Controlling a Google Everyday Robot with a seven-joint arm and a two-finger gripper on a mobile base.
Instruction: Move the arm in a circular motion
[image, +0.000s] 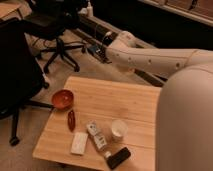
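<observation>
Cream-white smooth tubular arm (165, 60) above wooden table (135, 102); jaws' state seemingly unreadable.

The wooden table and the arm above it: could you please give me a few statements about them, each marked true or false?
1. The red bowl sits near the left edge of the wooden table. True.
2. The arm is pressing down on the white cup. False: the arm reaches leftward above and beyond the table's far edge, clear of the cup.
3. A black office chair stands on the floor beyond the table. True.
4. The gripper holds the black flat object. False: that object lies on the table's near edge, while the gripper is at the arm's far end, off the table.
</observation>
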